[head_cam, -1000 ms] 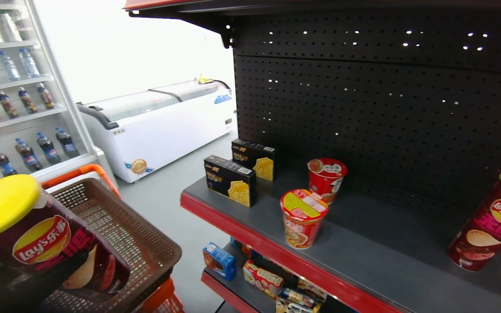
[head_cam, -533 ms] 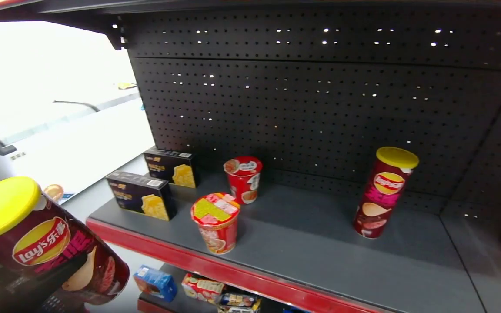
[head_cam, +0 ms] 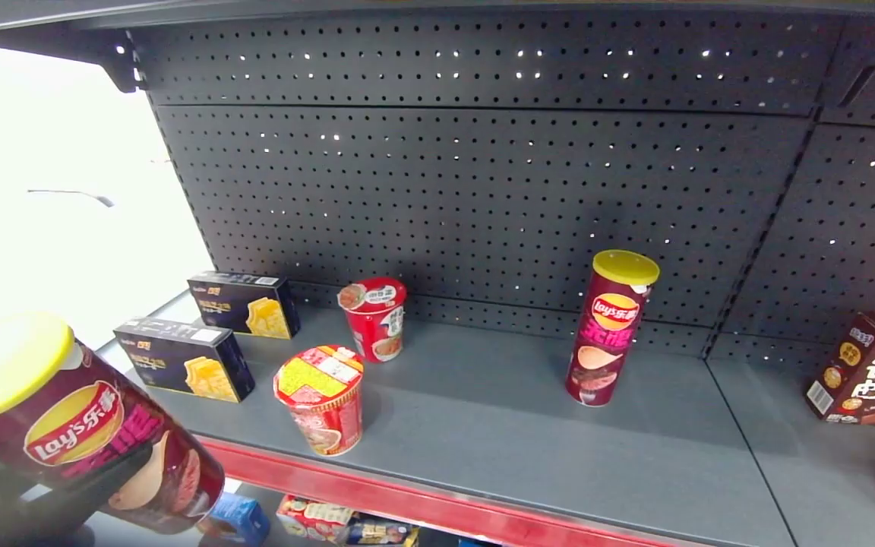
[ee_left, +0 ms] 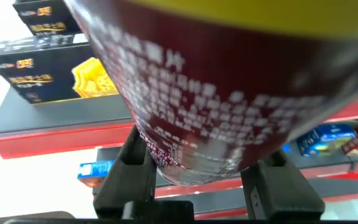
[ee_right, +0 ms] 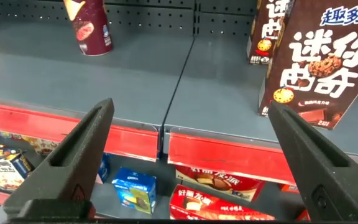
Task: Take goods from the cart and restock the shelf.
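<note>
Though partly out of frame, chip can point(head_cam: 80, 433) firm in left tool point(ee_left: 205, 171); right tool point(ee_right: 190, 107) wide.

A black pegboard panel point(head_cam: 483, 197) is backing the grey shelf point(head_cam: 498, 433), and small points of light are shining through some of its holes (mostly in the upper rows). A red strip point(head_cam: 422, 494) is running along the shelf's front edge. Another shelf board point(head_cam: 407, 9) is hanging overhead, with a black bracket point(head_cam: 122, 64) under its left end. A dark upright point(head_cam: 768, 228) is splitting the unit into two bays. To the left, a white glare point(head_cam: 50, 152) is flooding the room beyond.
</note>
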Robot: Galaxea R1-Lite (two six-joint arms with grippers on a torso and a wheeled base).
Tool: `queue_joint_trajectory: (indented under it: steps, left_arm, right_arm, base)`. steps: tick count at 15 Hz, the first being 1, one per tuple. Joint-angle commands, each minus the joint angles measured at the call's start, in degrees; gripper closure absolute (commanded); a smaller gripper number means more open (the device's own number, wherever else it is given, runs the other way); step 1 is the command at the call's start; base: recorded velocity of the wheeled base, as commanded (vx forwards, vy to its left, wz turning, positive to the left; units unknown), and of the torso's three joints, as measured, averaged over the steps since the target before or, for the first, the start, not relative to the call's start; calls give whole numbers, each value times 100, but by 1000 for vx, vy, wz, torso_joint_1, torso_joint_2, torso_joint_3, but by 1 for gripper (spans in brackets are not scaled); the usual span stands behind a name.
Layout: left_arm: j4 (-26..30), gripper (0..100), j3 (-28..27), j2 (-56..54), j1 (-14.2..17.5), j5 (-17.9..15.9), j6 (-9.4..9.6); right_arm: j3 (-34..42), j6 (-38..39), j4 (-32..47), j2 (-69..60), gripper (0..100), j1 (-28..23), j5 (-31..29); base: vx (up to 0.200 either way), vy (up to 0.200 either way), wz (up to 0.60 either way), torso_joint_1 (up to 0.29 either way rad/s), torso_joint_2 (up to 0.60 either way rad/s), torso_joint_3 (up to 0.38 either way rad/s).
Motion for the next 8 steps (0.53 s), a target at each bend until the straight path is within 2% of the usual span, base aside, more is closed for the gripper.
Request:
queue_joint_trajectory:
  steps: [1, 6, 8]
  left_arm:
    - [-19, 100, -24, 4, 15, 75, -7]
    - [-19, 100, 143, -110, 15, 321, 28]
    - [25, 100, 213, -409, -11, 717, 63]
  right_arm:
    - [1, -6, 4, 2, 0, -2, 3]
    - [1, 3, 4, 2, 0, -2, 3]
    - [1, 3, 4, 2, 0, -2, -5]
  base:
    - [0, 0, 0, 0, 0, 0]
    - [0, 0, 0, 0, 0, 0]
    - [0, 0, 0, 0, 0, 0]
